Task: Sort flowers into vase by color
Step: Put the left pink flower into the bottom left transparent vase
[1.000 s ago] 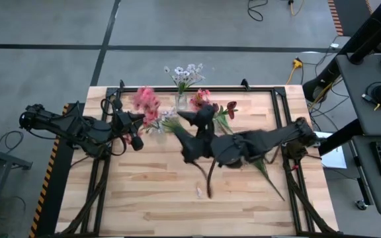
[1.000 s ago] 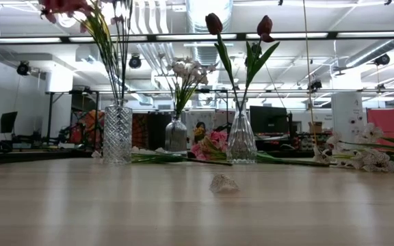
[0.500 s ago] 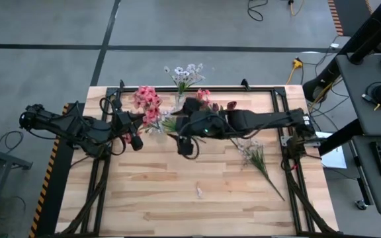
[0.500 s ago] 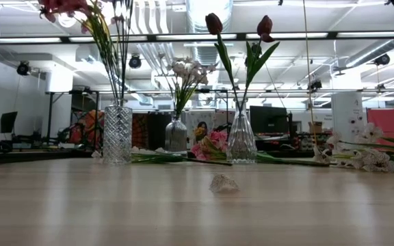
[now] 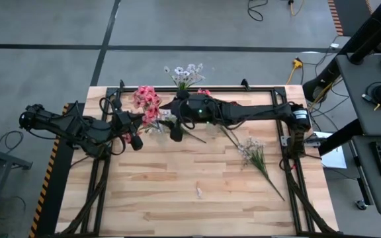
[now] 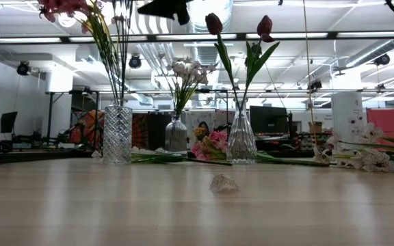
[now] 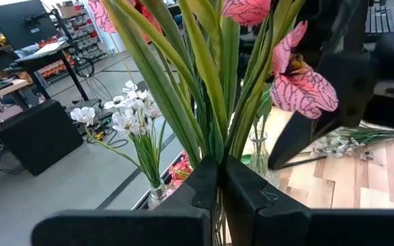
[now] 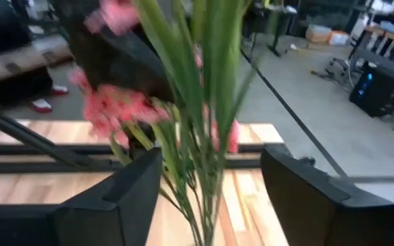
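My left gripper (image 5: 137, 127) (image 7: 219, 179) is shut on the green stalks of the pink flowers (image 5: 147, 99) (image 7: 299, 78), which stand in the cut-glass vase (image 6: 117, 134). My right gripper (image 5: 173, 129) (image 8: 211, 205) reaches in from the right, open, with these same stalks (image 8: 197, 102) between its fingers. The white flowers (image 5: 185, 74) stand in a small vase (image 6: 176, 135). Dark red tulips (image 6: 214, 24) fill a third vase (image 6: 241, 140). A white-lilac stem (image 5: 253, 152) lies on the table's right side.
A loose pink bloom (image 6: 209, 145) lies between the small vase and the tulip vase. A small fallen petal (image 5: 199, 192) (image 6: 224, 183) rests on the wooden table (image 5: 151, 198) near its front middle. A dark arm part (image 6: 163, 8) hangs over the vases.
My right arm has swung from the table's middle toward the back left, up to the pink flowers. The left arm and the vases have stayed put.
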